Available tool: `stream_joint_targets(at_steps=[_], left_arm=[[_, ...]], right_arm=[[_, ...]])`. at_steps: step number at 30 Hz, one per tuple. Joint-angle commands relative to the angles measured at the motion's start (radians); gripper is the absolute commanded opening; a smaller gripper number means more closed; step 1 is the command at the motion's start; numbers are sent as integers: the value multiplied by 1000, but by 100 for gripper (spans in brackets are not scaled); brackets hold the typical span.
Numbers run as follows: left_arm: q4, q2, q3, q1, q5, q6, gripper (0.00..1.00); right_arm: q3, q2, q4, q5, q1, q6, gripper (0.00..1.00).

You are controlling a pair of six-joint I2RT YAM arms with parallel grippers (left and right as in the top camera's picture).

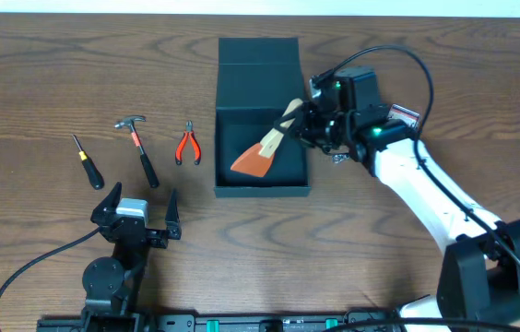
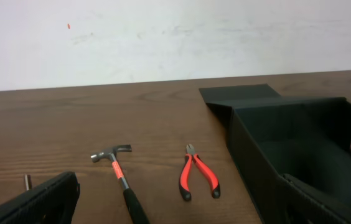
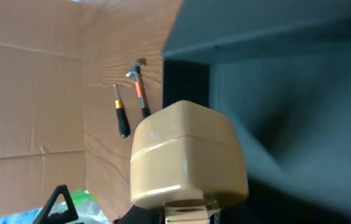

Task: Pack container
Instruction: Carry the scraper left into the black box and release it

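Nearest: left tool (image 1: 145,194), jaws spread wide and holding nothing, by the near edge of the tabletop (image 1: 57,74).

Next row, lying apart on the wood to the left of the container: screwdriver (image 1: 86,162), claw hammer (image 1: 140,149), red-handled pliers (image 1: 186,146).

Beyond: container (image 1: 262,191), open, its hinged flap (image 1: 258,53) folded back on the far side.

Right tool (image 1: 301,120) sits at the container's right rim, clenched on the pale handle of an orange-bladed spatula (image 1: 258,159). The blade tilts down inside the cavity; we cannot tell whether it touches bottom.

Handling note: we judge the step in hand to be lowering. We would ease the blade flat onto the container's bottom, clear of the walls, before letting go.
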Motion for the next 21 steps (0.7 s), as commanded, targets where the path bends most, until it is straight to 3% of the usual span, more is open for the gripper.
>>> stream_joint_targets(at_steps=[1,12,21], left_arm=[[-27,-6,-21,-1,22,10,99],[-27,-6,-21,-1,21,10,99],[-27,-6,-21,-1,21,10,99]], right_arm=[[27,7,2,47,68,124,1],[27,21,3,362,169,459,1],[27,21,-45,396,170,459,1]])
